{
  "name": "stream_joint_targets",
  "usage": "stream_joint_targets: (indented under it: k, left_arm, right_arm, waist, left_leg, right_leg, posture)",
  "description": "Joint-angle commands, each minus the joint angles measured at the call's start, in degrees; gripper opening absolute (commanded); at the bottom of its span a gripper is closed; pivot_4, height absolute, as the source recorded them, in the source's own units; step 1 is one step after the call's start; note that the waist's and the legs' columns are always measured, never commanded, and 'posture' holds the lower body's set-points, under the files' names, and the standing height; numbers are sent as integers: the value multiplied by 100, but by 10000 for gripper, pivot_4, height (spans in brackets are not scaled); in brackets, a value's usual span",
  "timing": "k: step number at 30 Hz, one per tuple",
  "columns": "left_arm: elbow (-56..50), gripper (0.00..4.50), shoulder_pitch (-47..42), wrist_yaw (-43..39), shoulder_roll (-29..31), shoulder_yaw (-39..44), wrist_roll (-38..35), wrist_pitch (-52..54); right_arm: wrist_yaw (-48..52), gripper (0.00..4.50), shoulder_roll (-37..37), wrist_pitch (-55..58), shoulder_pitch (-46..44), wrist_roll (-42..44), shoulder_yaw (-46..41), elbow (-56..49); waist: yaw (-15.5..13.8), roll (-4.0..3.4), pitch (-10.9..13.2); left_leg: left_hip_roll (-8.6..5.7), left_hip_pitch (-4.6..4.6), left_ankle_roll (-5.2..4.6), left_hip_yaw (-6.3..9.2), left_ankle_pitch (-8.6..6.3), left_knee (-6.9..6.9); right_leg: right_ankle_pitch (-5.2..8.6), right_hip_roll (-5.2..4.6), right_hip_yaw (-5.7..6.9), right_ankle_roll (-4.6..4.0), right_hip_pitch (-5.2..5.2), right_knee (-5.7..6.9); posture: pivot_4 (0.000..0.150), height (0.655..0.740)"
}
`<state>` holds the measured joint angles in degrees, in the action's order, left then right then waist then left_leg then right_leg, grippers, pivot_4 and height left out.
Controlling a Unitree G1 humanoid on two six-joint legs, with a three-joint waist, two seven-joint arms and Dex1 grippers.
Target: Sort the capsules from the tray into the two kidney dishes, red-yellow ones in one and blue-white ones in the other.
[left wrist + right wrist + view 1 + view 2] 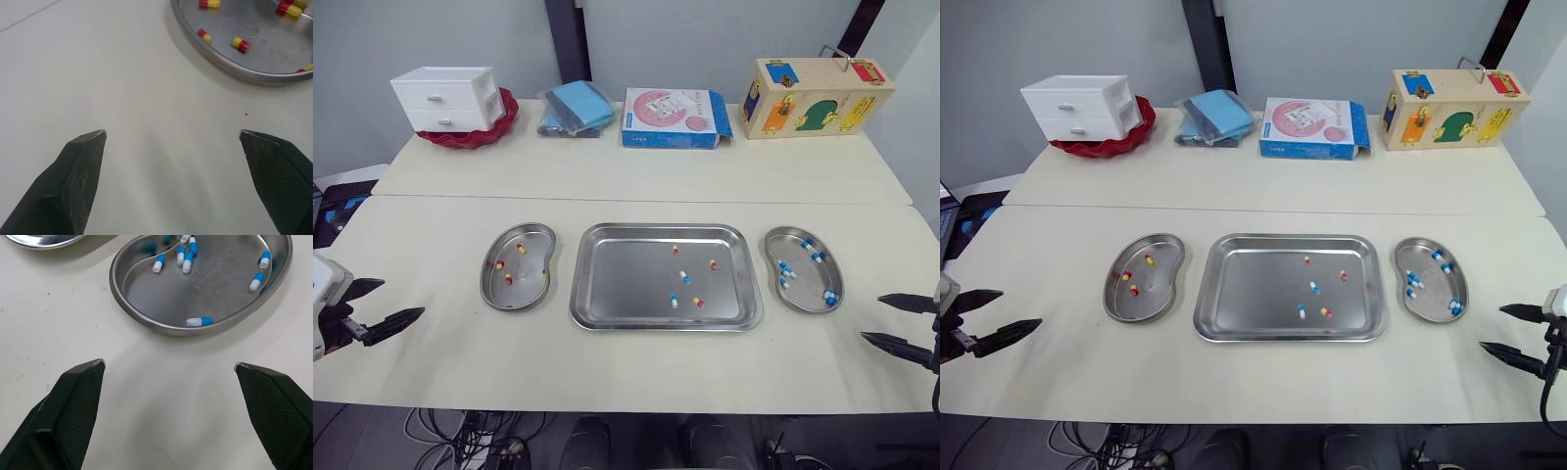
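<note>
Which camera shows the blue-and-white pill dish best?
The right wrist view: the dish sits close, its blue-white capsules distinct. Both eye views show it whole but small, right of the tray. The left wrist view faces the red-yellow dish.

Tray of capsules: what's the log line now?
rectangular steel tray: holds mixed capsules | left steel kidney dish: red-yellow | right steel kidney dish: blue-white | left gripper, right gripper: fingers open

Tray (pixel 617 284) holds five capsules (pixel 684 277); left dish (pixel 521 292) holds red-yellow, right dish (pixel 806 289) blue-white.
</note>
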<state>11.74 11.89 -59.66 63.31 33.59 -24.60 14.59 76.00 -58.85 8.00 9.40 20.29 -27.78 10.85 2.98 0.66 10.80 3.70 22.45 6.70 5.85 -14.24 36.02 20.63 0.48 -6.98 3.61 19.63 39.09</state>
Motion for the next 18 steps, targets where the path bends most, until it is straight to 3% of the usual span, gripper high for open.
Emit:
stream_joint_targets:
  k: [1, 10, 14, 18]
  left_arm:
    - [-24, 45000, -161, -105, 49, -86, 111, -2]
    - [-548, 45000, -48, -374, -399, -189, 58, -290]
    - [-1067, 45000, -26, -531, -1098, -140, -195, -951]
    - [-1851, 45000, 146, -444, -1947, -356, -439, -1367]
  right_arm:
    - [9, 44754, -64, -71, 43, 75, -122, -208]
    - [-99, 44754, 163, 228, 375, 399, -238, -1004]
    - [-316, 44754, 180, 816, 487, 757, -158, -2131]
    - [-968, 44754, -40, 2174, 217, 1212, 274, -3451]
  waist:
    - [2, -2, 1]
    - [18, -5, 2]
    - [0, -4, 1]
    - [-6, 2, -4]
  left_leg:
    - [0, 0, 0, 1, 0, -1]
    - [0, 1, 0, -2, 0, 1]
    - [1, 1, 0, 2, 0, 2]
    - [2, 1, 1, 1, 1, 5]
  right_leg:
    - [0, 0, 0, 0, 0, 0]
    - [0, -1, -3, 0, -1, 1]
    - [0, 0, 0, 0, -4, 3]
    - [-1, -1, -3, 1, -7, 3]
  posture:
    - [1500, 7400]
    - [1500, 7400]
    - [1500, 7400]
    - [1500, 7400]
